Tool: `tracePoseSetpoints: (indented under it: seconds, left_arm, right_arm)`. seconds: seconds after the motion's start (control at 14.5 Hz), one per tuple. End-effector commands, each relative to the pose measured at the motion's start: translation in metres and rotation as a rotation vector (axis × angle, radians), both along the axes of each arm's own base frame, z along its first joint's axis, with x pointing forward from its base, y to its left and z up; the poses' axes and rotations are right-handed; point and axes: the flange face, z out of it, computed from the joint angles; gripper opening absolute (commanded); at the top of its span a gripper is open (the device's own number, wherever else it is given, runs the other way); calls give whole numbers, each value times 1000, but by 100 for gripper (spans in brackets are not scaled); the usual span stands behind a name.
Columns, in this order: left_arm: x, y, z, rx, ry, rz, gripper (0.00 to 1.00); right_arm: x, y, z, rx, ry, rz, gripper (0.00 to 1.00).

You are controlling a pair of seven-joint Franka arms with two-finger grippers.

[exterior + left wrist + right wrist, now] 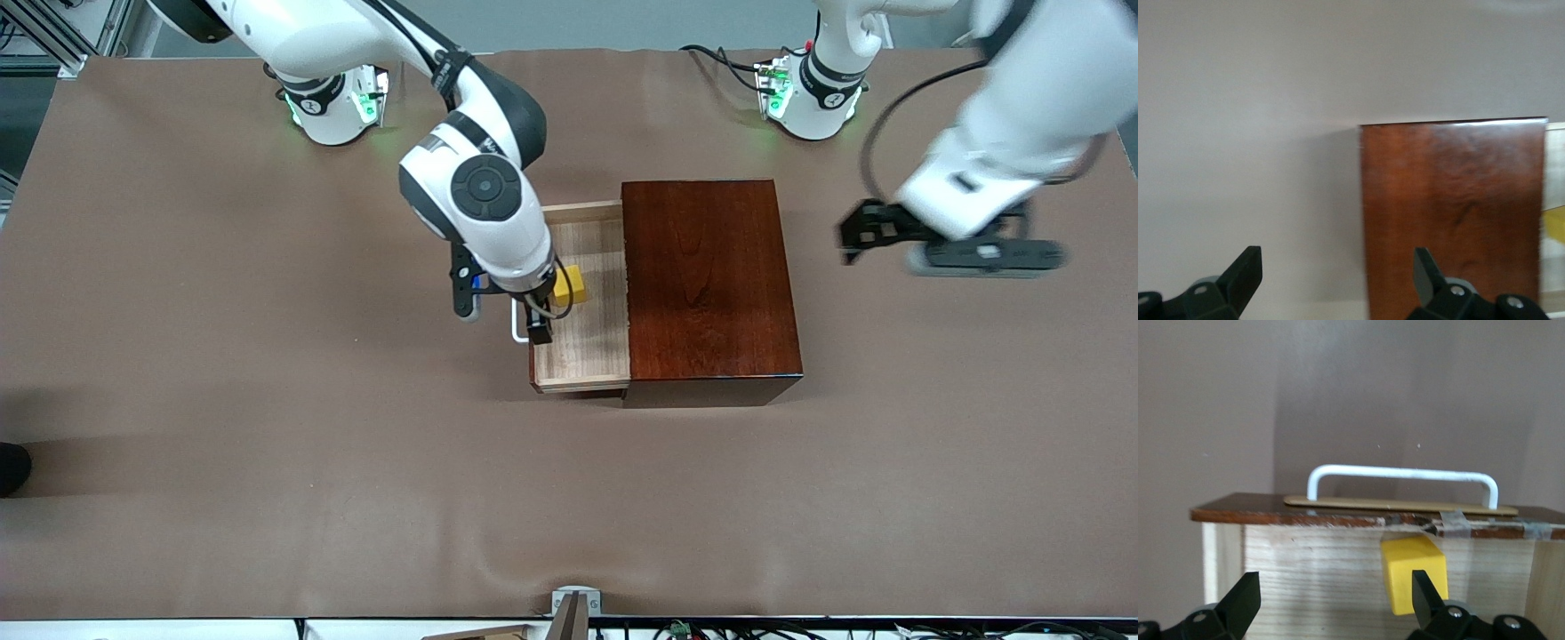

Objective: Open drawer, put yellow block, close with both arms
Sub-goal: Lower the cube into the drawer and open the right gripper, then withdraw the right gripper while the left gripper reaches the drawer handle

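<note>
The drawer [582, 302] stands pulled out with the yellow block [570, 284] resting inside, just below the right gripper [502, 311], whose fingers are spread. The left gripper [867, 233], also spread, moves above the table beside the box [707, 280]. Only closing remains.

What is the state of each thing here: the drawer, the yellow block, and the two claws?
drawer: pulled open out of the box
yellow block: lying in the drawer, released
right claw: open, over the drawer beside the block
left claw: open, empty, over the table by the box at the left arm's end
</note>
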Motion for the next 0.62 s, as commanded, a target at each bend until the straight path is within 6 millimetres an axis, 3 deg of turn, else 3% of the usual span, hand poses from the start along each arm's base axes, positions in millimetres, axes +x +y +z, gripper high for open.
tracePoseSetpoints:
  seconds: [0.0,0.28,0.55]
  left_arm:
    - [11,-60,-20,-24,26,49,100]
    - [5,-151,-44,-50,26,142,100]
    - [-7,-224,-71,-104,-3,231,100]
  right_arm:
    - [9,-23,22,27,28,33,100]
    - [21,-68,52,50,80,135,100]
    - [30,-111,76,35,100,232,100]
